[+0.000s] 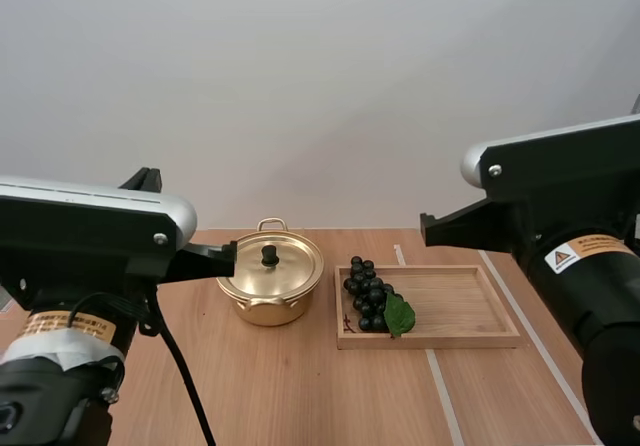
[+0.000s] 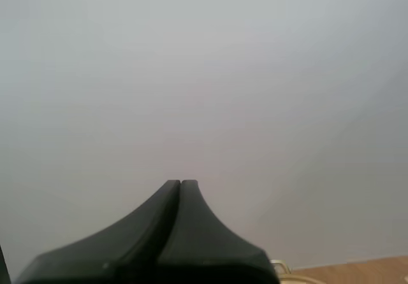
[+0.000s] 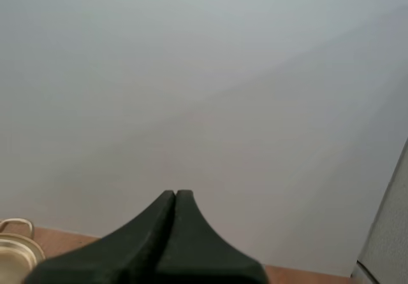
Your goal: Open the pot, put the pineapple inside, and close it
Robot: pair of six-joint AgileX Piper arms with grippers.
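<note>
A golden pot (image 1: 270, 286) stands on the wooden table with its lid (image 1: 272, 264) on, black knob up. To its right, a bunch of dark grapes (image 1: 369, 296) with a green leaf lies at the left end of a wooden tray (image 1: 455, 311). My left gripper (image 1: 222, 258) hovers raised just left of the pot; its fingers (image 2: 180, 185) lie together as one dark wedge, holding nothing. My right gripper (image 1: 428, 230) is raised on the right, also shut (image 3: 175, 195) on nothing. A pot handle (image 3: 14, 225) peeks beside the right fingers. No pineapple is in view.
A pale wall rises behind the table. Light strips (image 1: 440, 396) run across the wooden tabletop right of centre. Bare table lies in front of the pot and tray.
</note>
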